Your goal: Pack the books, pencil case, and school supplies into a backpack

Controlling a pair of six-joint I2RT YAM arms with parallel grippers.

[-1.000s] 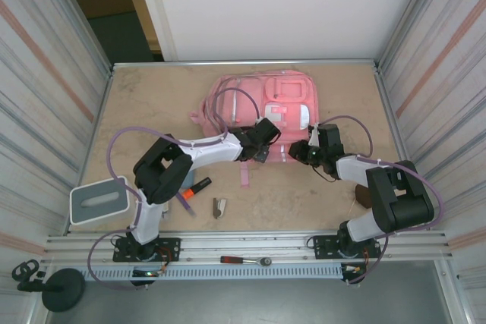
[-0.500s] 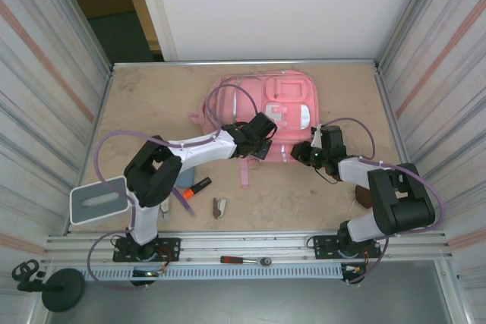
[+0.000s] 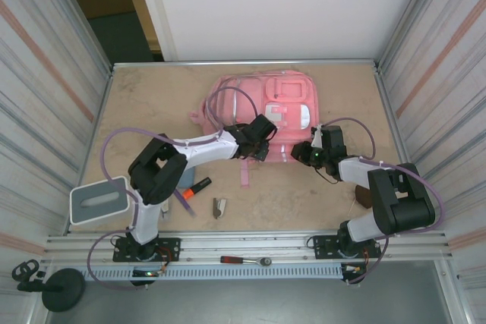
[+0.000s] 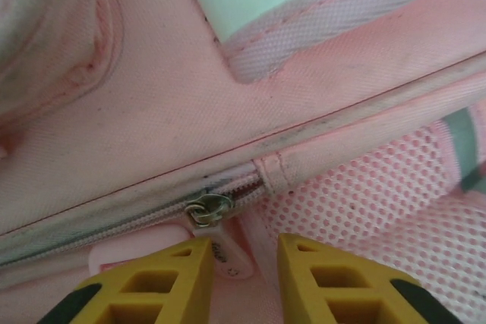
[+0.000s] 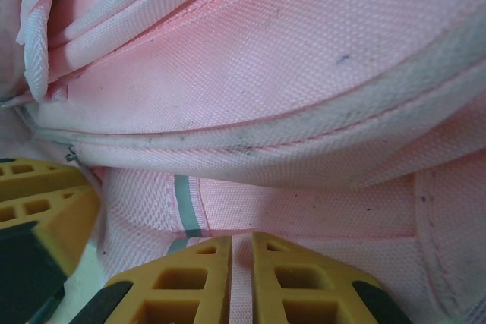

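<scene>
L gripper [image 4: 243, 263] part-open, zip pull [image 4: 209, 211] right at its tips; R gripper [image 5: 241, 263] pinched on backpack [image 5: 304, 73] fabric. Seat pull deep, clamp, drag along seam w/ R anchoring.

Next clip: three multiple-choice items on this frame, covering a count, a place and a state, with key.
1. How many arms reach the backpack? A none; B one; C two.
2. Where does the orange highlighter lie? A on the bare table; B on the backpack; C inside the backpack.
3. How is the left hand? A jaws apart; B clamped on a pen; C clamped on the highlighter.
Key: 1 C, both end at its near edge; 2 A, it lies beside the left arm; 3 A, a gap shows between the yellow fingers.
</scene>
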